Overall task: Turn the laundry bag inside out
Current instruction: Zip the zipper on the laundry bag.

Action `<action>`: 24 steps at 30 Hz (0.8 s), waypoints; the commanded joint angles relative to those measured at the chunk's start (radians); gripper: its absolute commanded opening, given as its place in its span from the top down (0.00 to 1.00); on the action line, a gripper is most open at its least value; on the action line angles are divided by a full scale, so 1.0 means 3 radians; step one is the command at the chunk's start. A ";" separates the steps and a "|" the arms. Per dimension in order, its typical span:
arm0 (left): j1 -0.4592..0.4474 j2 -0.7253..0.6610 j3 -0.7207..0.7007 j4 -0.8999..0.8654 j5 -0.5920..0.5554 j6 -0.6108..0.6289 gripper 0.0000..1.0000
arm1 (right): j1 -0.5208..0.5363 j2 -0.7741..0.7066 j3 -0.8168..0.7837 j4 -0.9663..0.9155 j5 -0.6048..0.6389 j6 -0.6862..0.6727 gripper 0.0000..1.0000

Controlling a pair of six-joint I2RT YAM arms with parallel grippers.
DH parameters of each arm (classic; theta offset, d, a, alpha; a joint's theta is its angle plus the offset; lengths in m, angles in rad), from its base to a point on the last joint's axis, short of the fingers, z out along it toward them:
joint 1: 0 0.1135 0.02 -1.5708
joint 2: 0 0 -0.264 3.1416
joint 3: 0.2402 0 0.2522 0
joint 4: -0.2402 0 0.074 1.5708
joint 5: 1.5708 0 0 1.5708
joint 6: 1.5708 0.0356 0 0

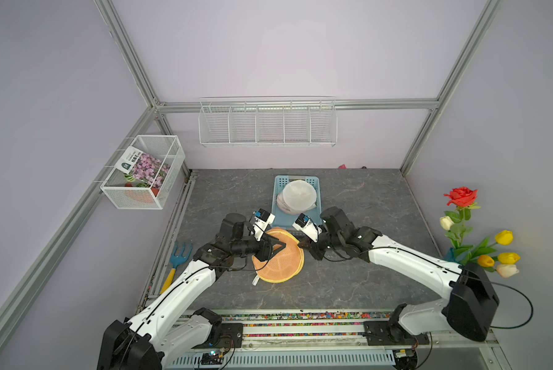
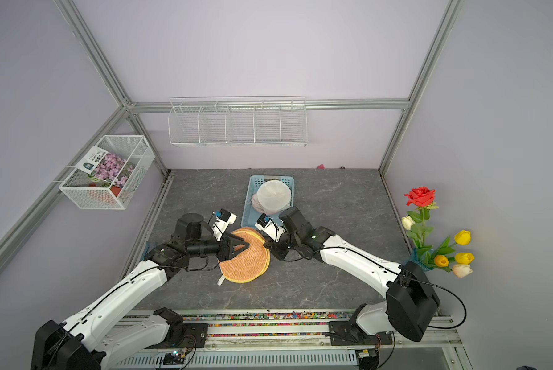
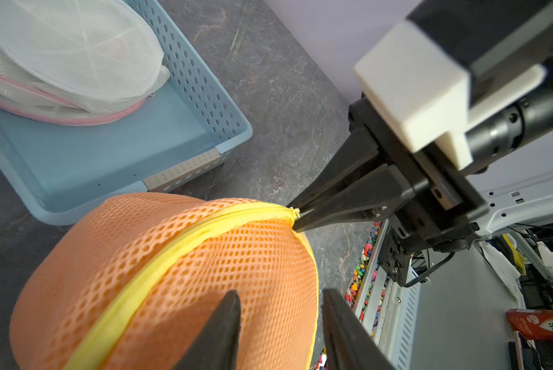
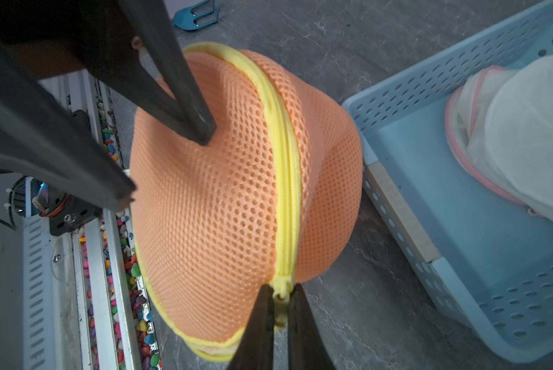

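Both arms reached forward from their bases and bent inward at the elbows, so the wrists faced each other. The left gripper (image 3: 280, 293) had its jaws parted partway, with one fingertip (image 4: 204, 134) denting the laundry bag (image 4: 220, 208). The right gripper (image 4: 281, 288) was pinched closed on the zipper pull (image 4: 281, 296).

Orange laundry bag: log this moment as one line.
orange laundry bag: zipper closed, not yet turned | right gripper: shut on zipper pull | left gripper: open, one finger pressing bag
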 commanded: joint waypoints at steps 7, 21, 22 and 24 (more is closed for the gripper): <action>0.0084 -0.0163 0.0224 0.0370 -0.0820 -0.0099 0.50 | -0.0033 0.0130 0.0100 0.0090 -0.0204 -0.0213 1.00; 0.0089 0.0363 0.0414 0.0087 -0.0099 0.0202 0.53 | -0.0136 0.0171 0.0153 0.0112 -0.0276 -0.0209 1.00; 0.0089 0.0313 0.0378 0.0096 0.0025 0.0168 0.53 | -0.0159 0.0170 0.0145 0.0127 -0.0281 -0.0199 1.00; 0.0084 0.0271 0.0234 0.0163 0.0443 0.0237 0.53 | -0.0181 0.0180 0.0151 0.0134 -0.0309 -0.0208 1.00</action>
